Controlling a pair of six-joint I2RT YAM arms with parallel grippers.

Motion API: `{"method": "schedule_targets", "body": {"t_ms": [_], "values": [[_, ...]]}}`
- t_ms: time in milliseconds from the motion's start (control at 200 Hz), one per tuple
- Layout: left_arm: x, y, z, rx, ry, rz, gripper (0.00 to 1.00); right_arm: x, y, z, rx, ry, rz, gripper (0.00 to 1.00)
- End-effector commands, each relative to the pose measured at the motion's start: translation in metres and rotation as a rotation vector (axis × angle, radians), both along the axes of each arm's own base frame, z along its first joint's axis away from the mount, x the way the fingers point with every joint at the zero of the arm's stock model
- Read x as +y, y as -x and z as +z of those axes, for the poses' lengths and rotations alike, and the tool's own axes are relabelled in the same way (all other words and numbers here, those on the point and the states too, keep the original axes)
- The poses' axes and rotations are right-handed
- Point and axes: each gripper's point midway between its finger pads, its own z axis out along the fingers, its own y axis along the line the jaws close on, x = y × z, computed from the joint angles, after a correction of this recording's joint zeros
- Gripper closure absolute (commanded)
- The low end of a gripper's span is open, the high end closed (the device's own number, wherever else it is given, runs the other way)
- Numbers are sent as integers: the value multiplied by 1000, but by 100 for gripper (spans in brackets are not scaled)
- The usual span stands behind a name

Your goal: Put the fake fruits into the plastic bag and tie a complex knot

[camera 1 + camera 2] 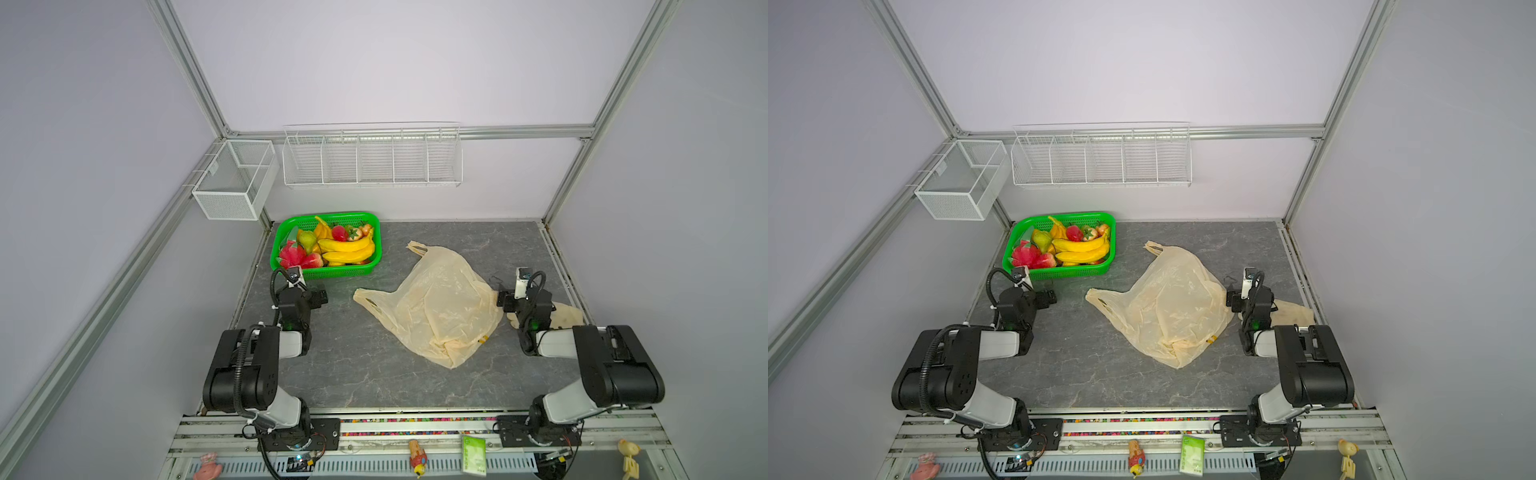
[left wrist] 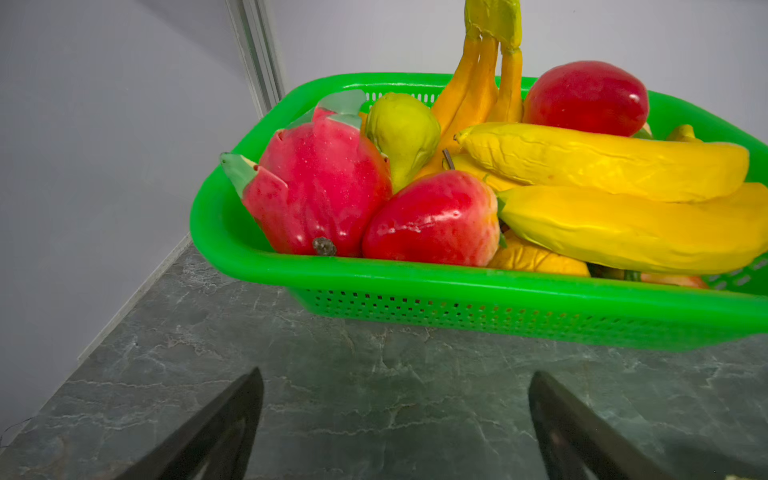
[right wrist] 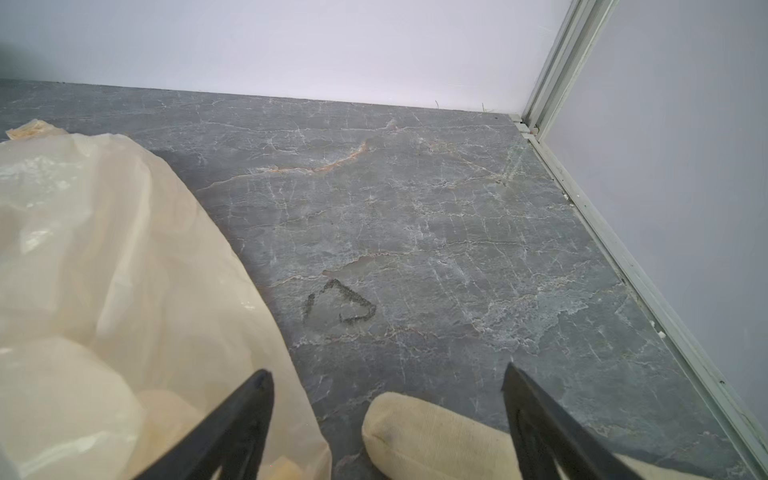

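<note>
Both grippers empty, jaws apart. The left gripper (image 2: 397,376) is just in front of the basket (image 2: 457,307). The right gripper (image 3: 386,370) is at the bag (image 1: 436,307)'s right edge, with a glove (image 3: 436,432) below it. All fruits (image 1: 328,245) sit in the basket at the counter (image 1: 374,382)'s back-left corner; the bag lies slack mid-counter. Fruits look light, stiff and glossy, so probably slippery: pinch them across narrow parts. The bag's thin and limp, so take it by a handle (image 1: 417,248).

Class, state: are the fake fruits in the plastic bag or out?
Out. The fake fruits sit piled in the green basket; the plastic bag lies apart, crumpled.
</note>
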Motion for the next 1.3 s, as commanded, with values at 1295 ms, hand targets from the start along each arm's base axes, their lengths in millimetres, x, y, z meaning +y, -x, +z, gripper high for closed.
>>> {"method": "schedule_targets", "body": {"t_ms": [1295], "values": [[0,5,31,-63,6,-6,1,1,5,30,-47,15,-10,11]]}}
